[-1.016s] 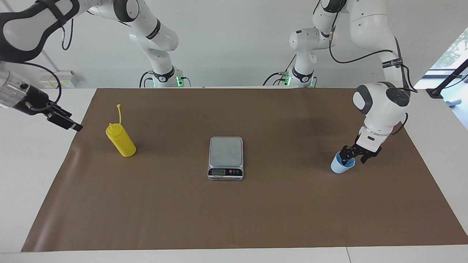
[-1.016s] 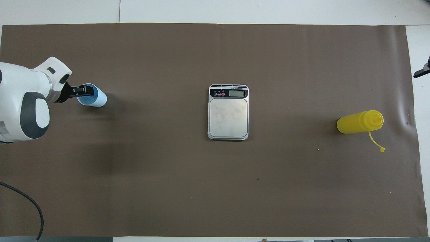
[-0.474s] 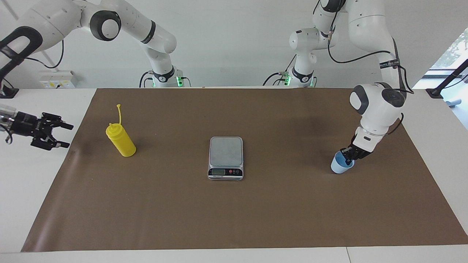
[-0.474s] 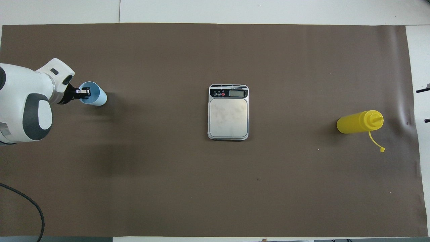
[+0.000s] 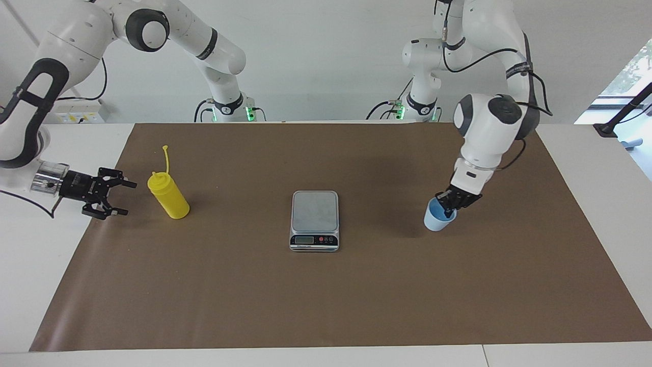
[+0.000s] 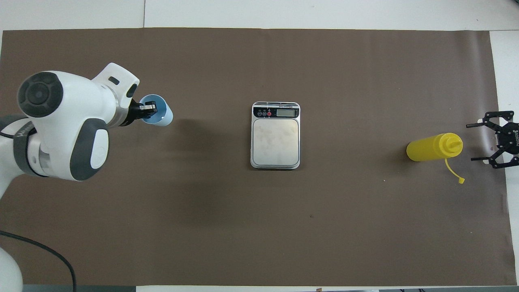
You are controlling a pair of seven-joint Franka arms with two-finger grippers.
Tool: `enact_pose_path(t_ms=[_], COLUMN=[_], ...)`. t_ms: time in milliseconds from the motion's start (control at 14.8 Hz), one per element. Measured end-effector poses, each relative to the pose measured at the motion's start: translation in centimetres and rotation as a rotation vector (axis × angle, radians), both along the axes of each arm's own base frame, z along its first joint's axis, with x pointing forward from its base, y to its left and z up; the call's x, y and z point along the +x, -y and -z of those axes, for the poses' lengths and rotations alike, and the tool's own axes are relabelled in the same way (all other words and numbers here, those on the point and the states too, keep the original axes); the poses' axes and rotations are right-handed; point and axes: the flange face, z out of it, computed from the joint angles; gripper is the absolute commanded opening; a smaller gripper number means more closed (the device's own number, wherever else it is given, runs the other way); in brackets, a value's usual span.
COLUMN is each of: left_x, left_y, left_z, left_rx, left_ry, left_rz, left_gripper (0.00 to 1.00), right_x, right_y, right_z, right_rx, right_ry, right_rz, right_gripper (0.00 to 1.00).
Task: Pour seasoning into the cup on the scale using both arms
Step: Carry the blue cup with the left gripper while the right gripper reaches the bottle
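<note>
Facing view, largest first. Brown mat (image 5: 326, 300): broad bare stretches on every side of the scale. Left arm (image 5: 489, 122): bent down from its base, wrist tilted over the mat toward its own end of the table. Right arm (image 5: 46, 92): arched out, forearm level, low by the mat's edge at its end. Scale (image 5: 315, 220): mid-mat, platform bare. Seasoning (image 5: 168, 195): upright on the mat, just beside right gripper (image 5: 119, 198), apart from it; fingers spread wide, nothing held. Cup (image 5: 437, 218): rim pinched by left gripper (image 5: 450, 204), fingers closed on it, between scale and left arm's end.
</note>
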Motion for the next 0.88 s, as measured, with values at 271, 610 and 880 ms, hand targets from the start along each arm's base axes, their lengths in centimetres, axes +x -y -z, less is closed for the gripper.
enact_pose_path(t_ms=[271,610,880], left_x=[-2.7,-6.3,-7.3], left_y=[10.6,20.7,25.0], left_z=[-2.5,-1.9,1.4], left_rx=[-0.041,-0.053,-0.018], left_ry=[0.024,-0.008,-0.021], left_rz=[-0.079,-0.092,-0.078], left_gripper=[0.0,0.0,0.0], right_x=[-2.0,-3.2,-3.5], right_y=[-1.9,-3.3,-3.8], right_z=[1.4,4.2,5.0], right_rx=[0.061,0.151,0.175], right_ry=[0.006,0.047,0.047], right_rz=[0.04,0.052,0.069], right_gripper=[1.0,1.0,1.0])
